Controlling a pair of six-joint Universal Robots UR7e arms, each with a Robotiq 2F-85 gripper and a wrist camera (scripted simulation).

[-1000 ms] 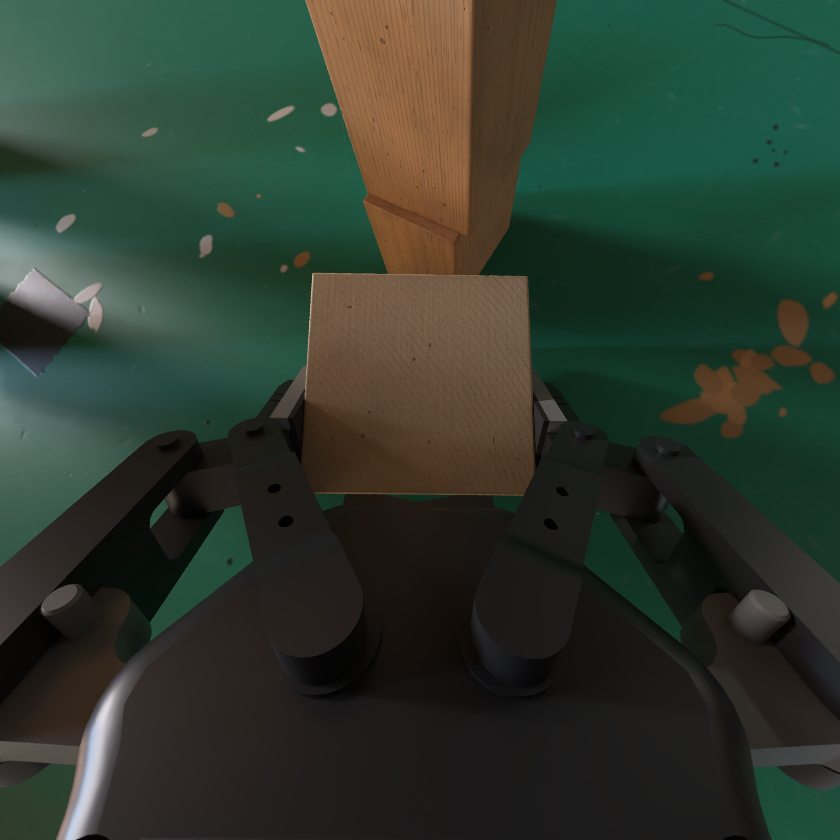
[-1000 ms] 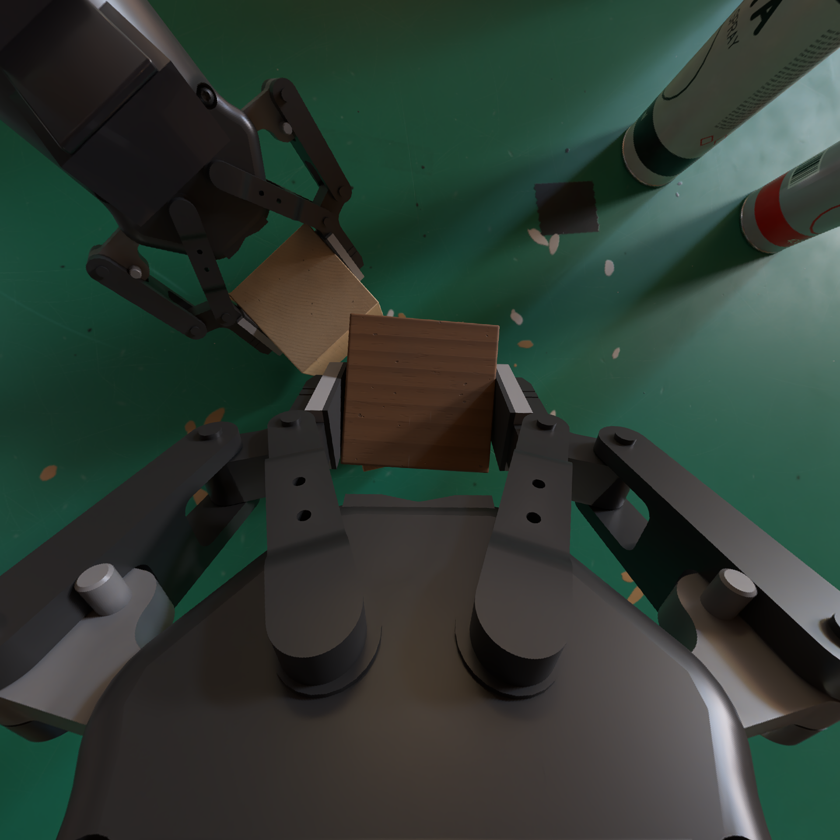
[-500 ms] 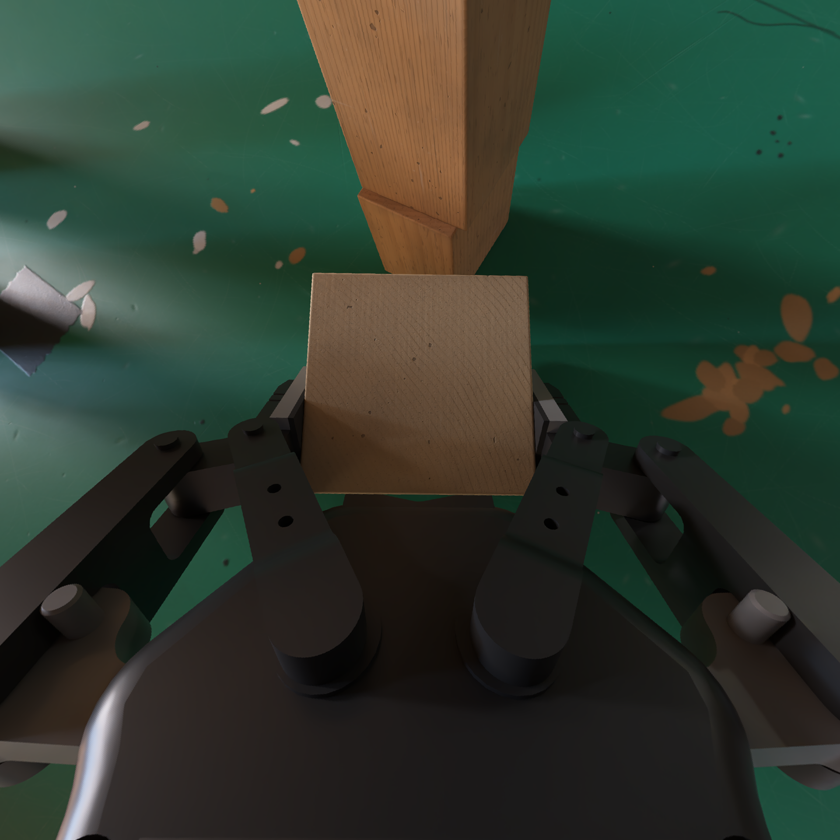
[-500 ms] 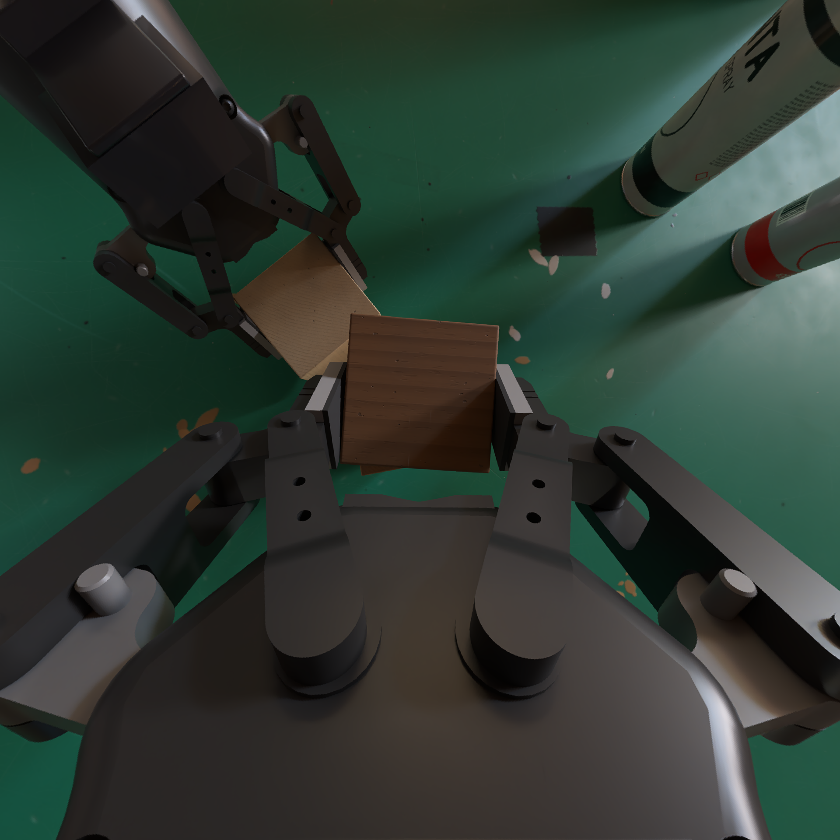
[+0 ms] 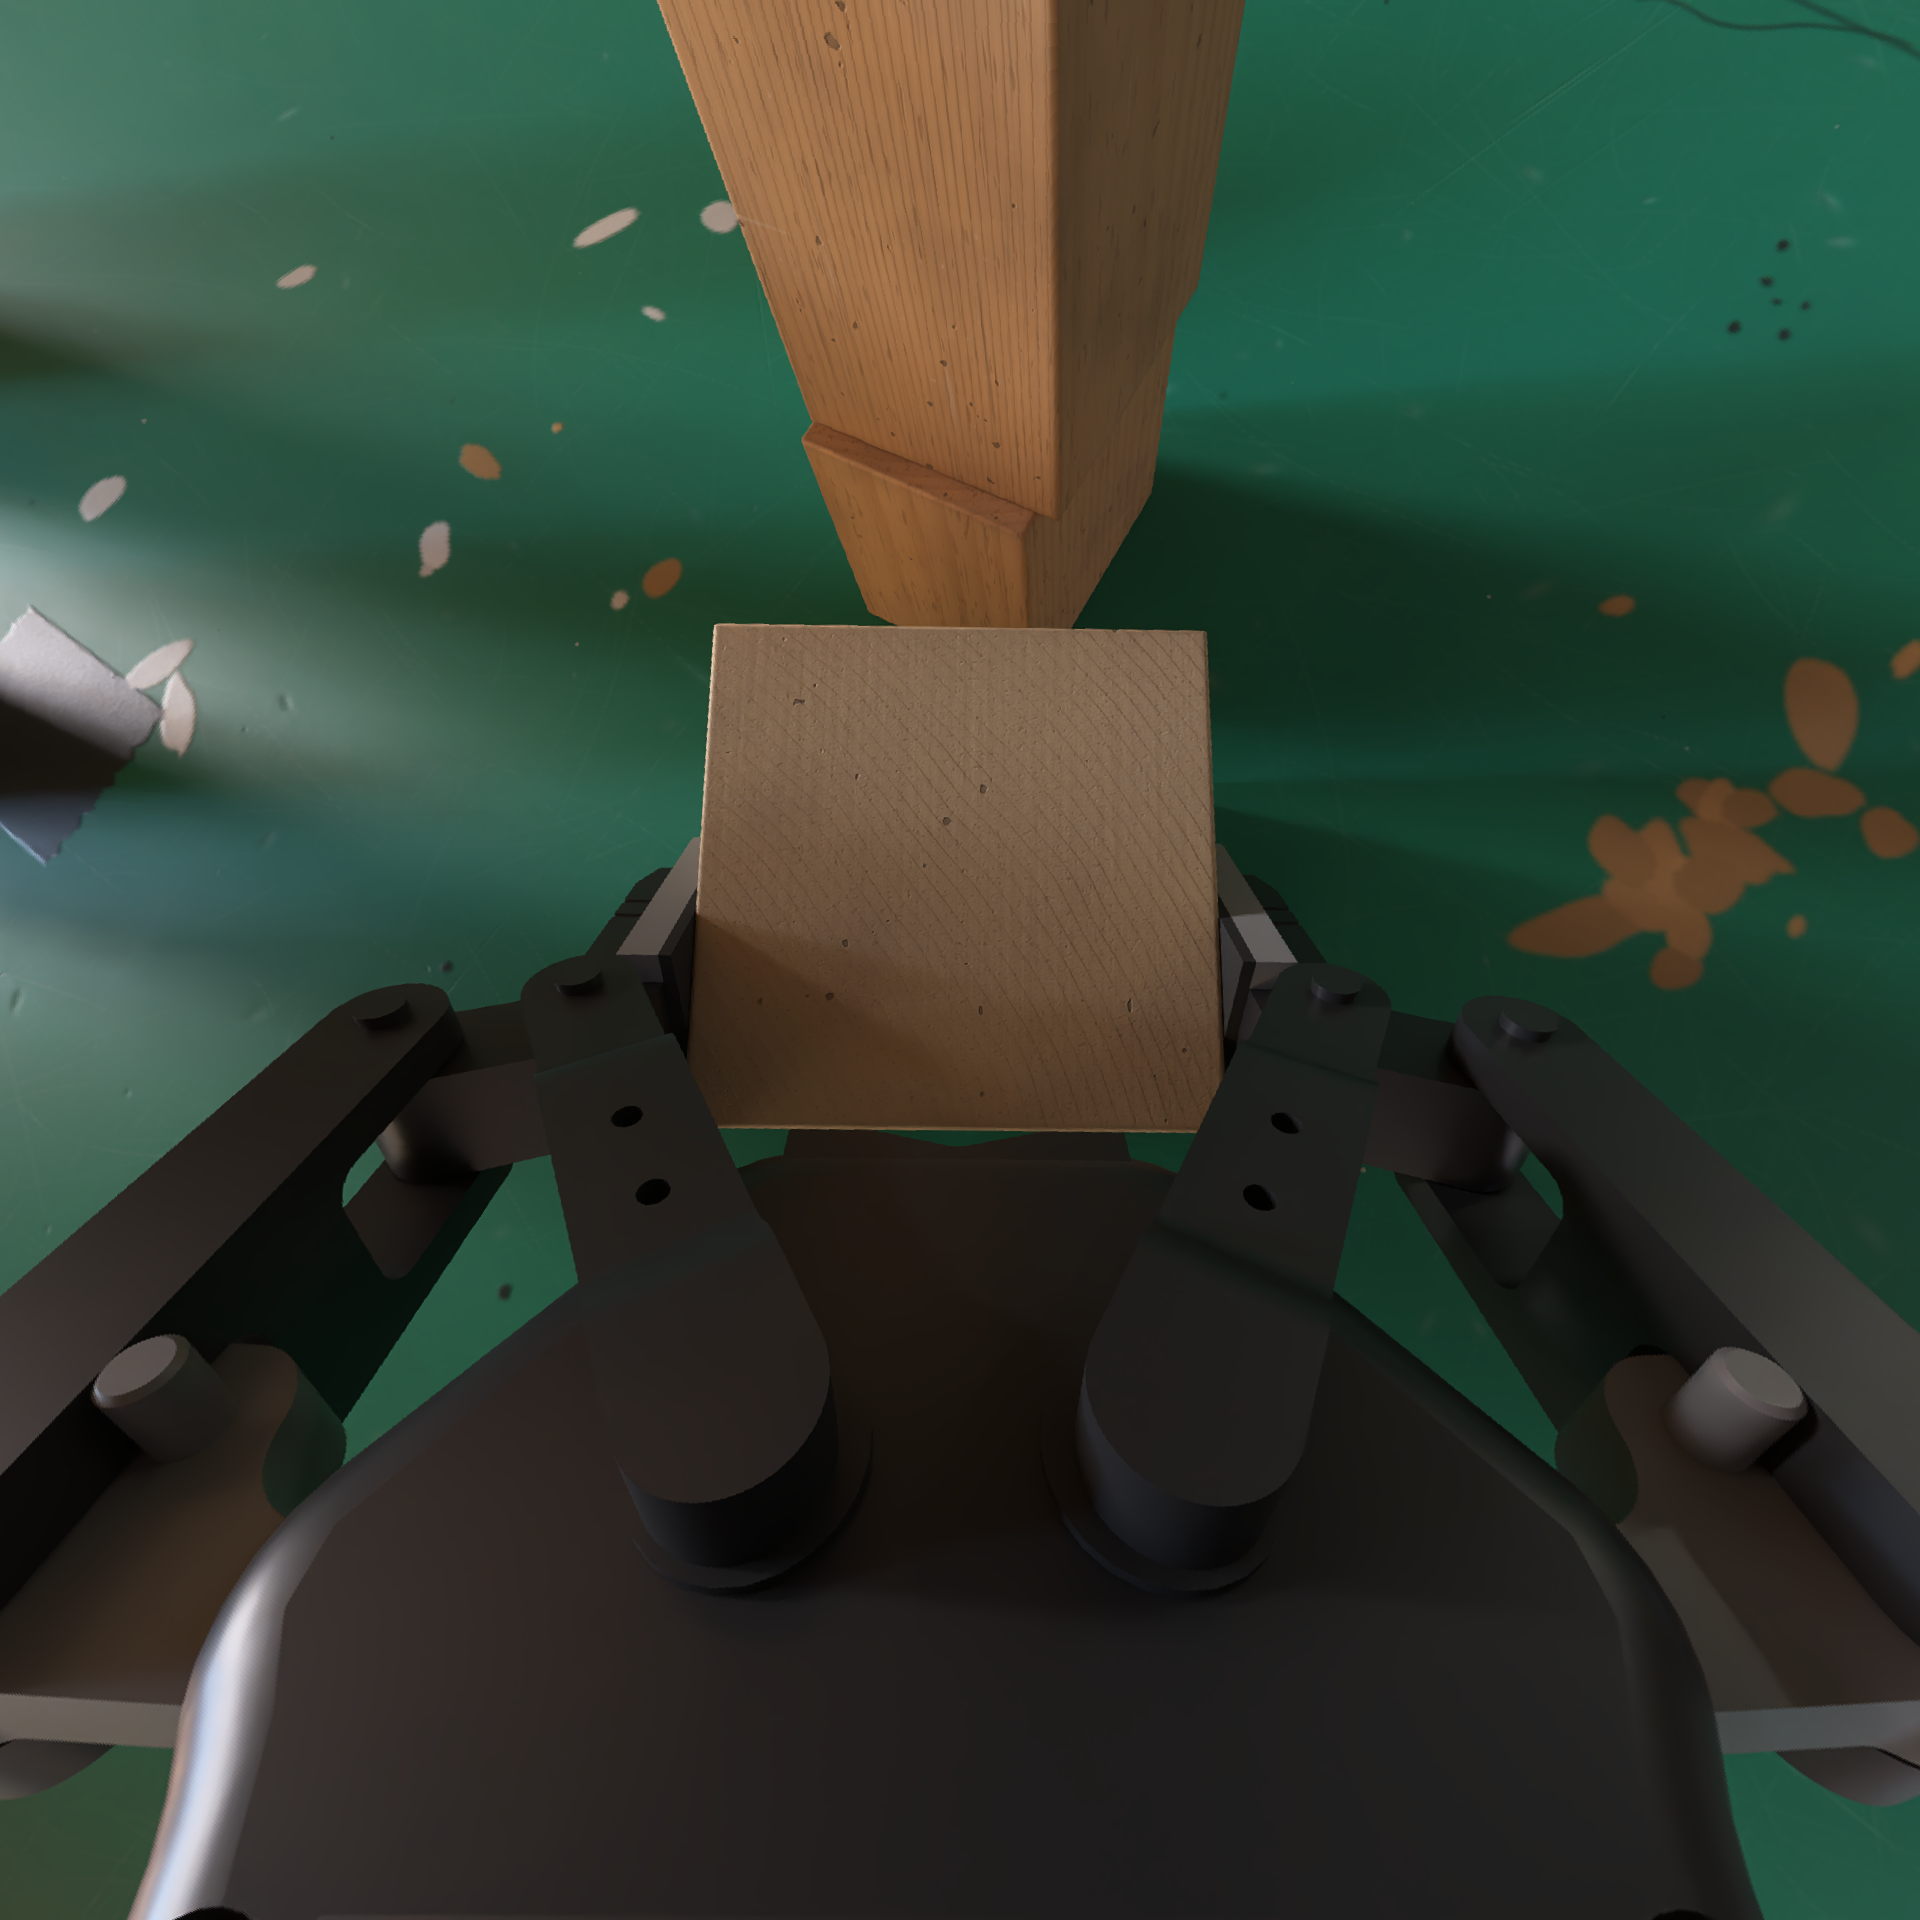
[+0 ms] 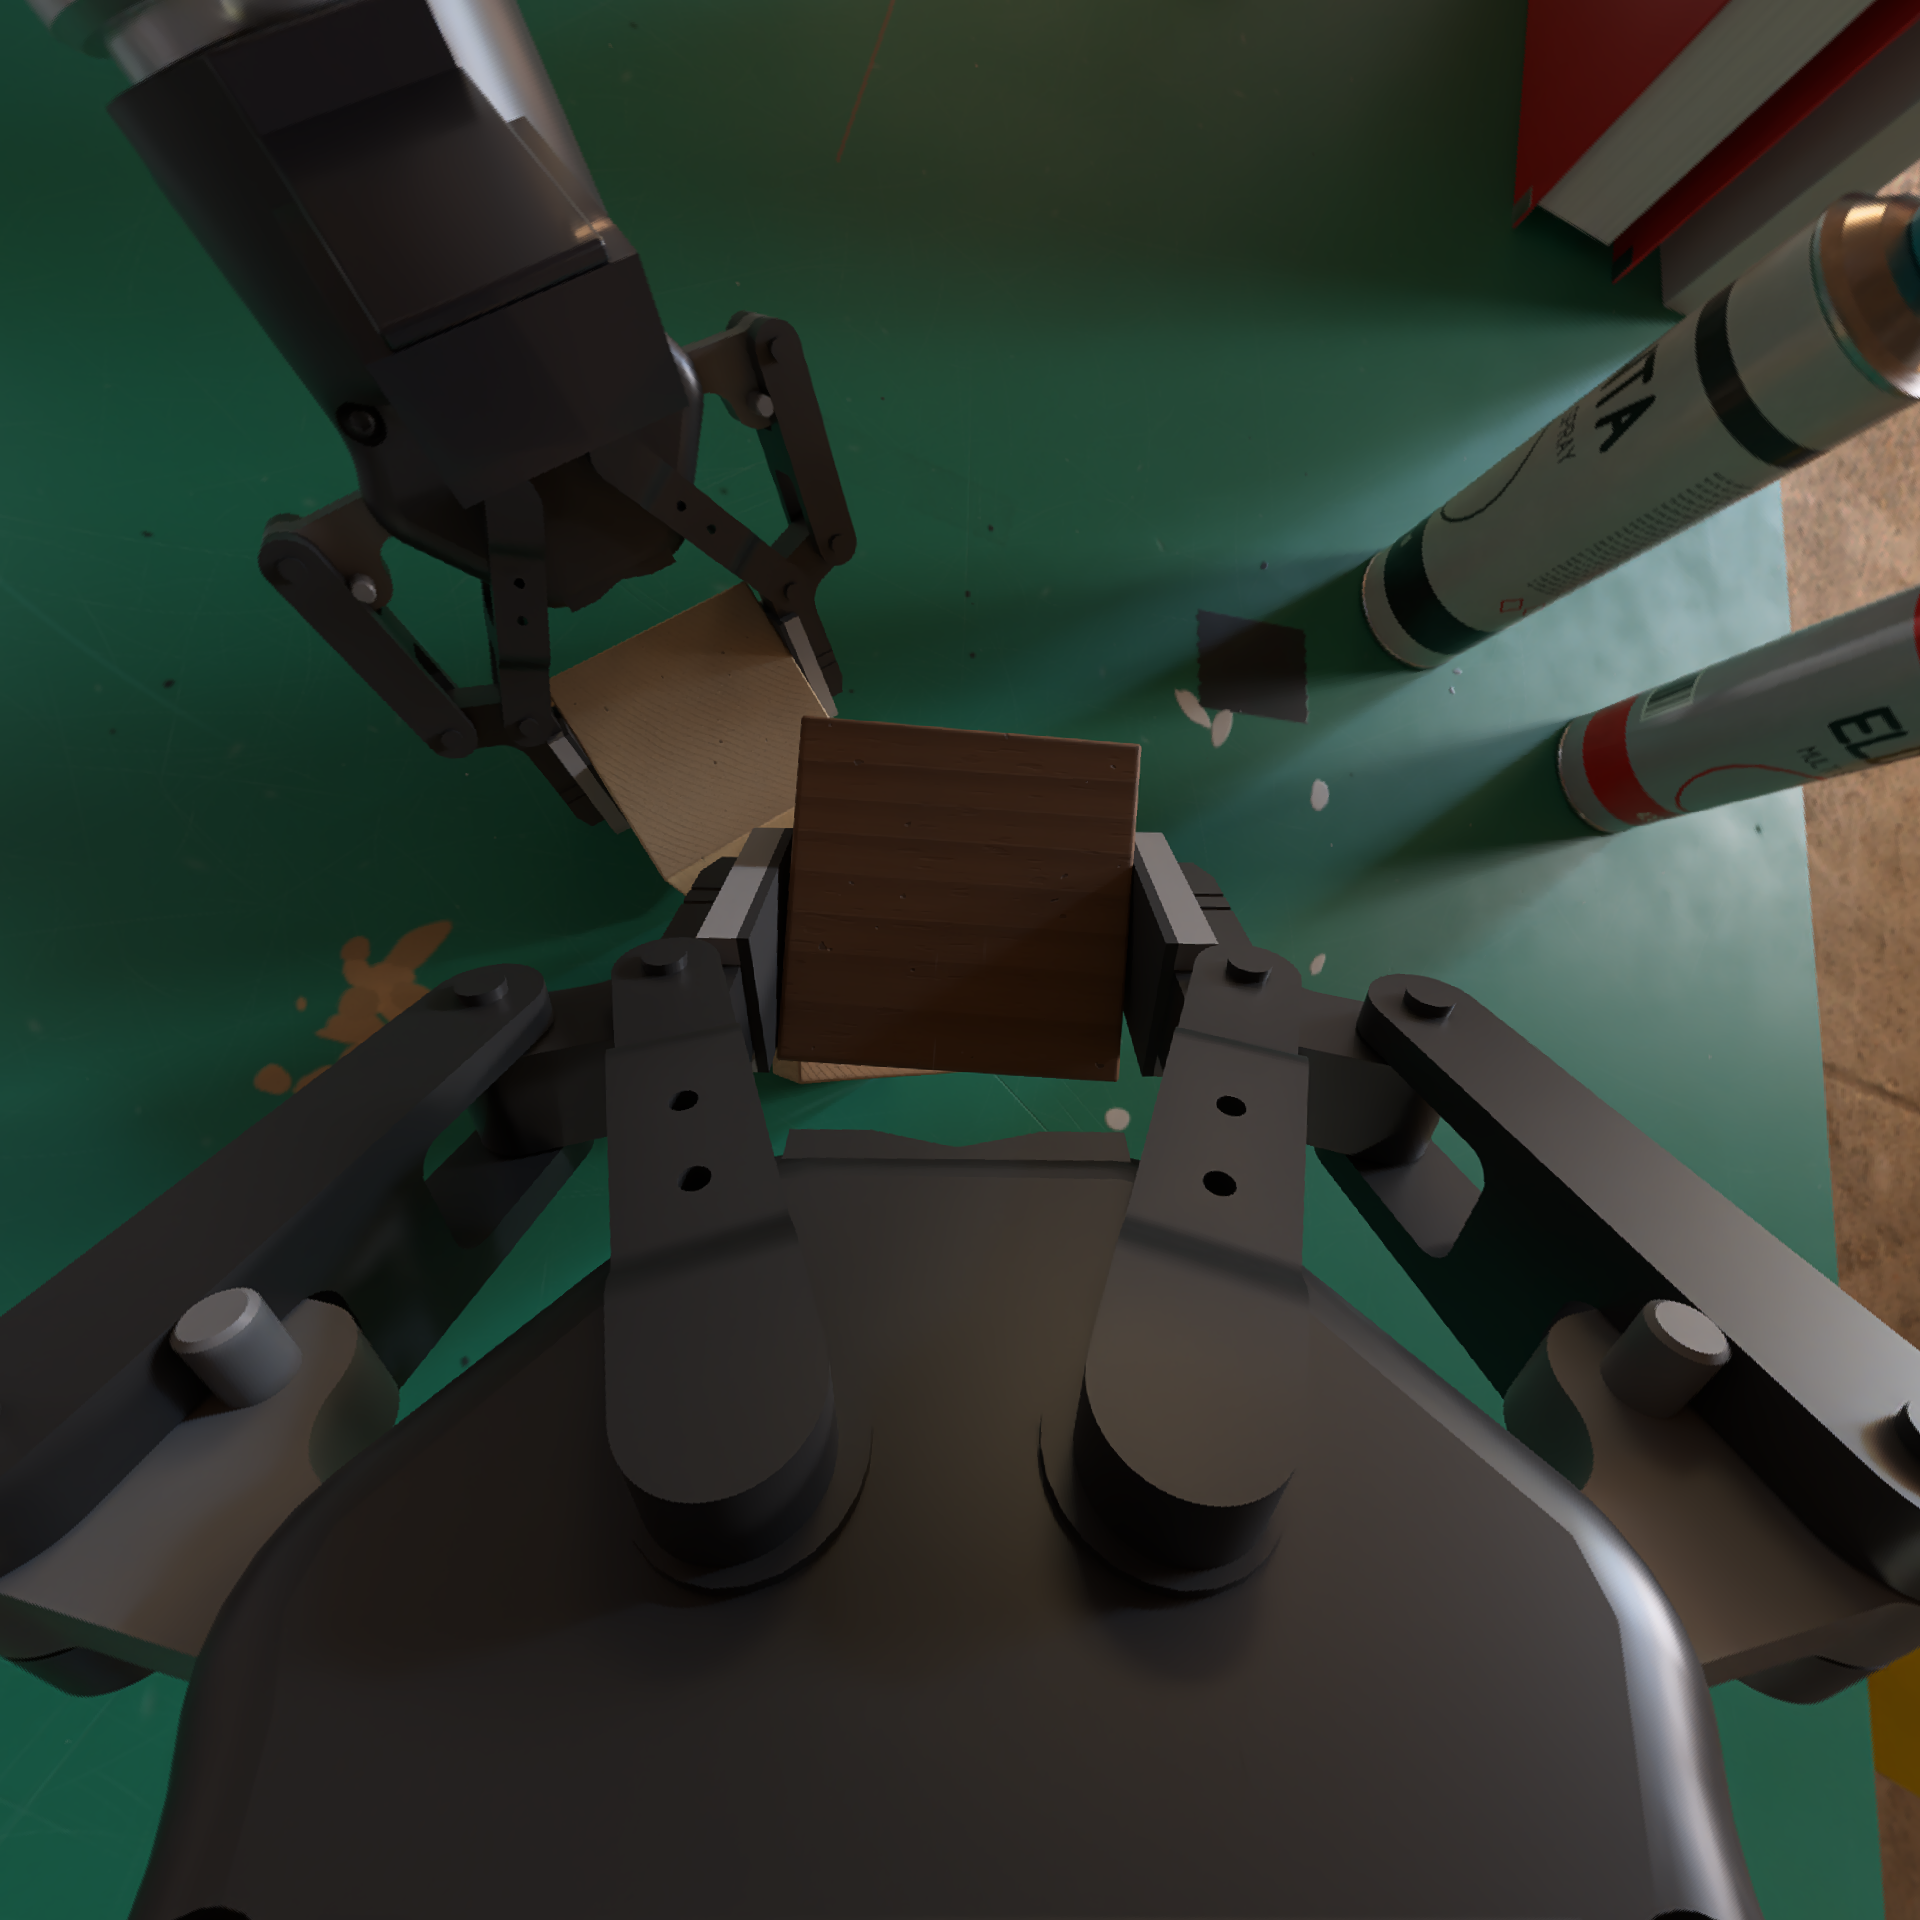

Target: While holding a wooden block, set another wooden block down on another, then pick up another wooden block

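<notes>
Left tool (image 5: 956,935) points down over the green worktop (image 5: 1455,416), clamped on a pale wooden block (image 5: 956,883); right tool (image 6: 956,914) grips a dark wooden block (image 6: 956,904) just beside it; two spray cans (image 6: 1558,499) stand right

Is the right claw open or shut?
Shut on the dark block: both pads of the right claw press against its two sides.

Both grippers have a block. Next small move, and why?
Probably lower the right gripper a touch, then open. Its dark block sits over a pale block peeking out beneath; whether they touch, I can't tell. The left gripper should just hold its light block beside the stack.
</notes>
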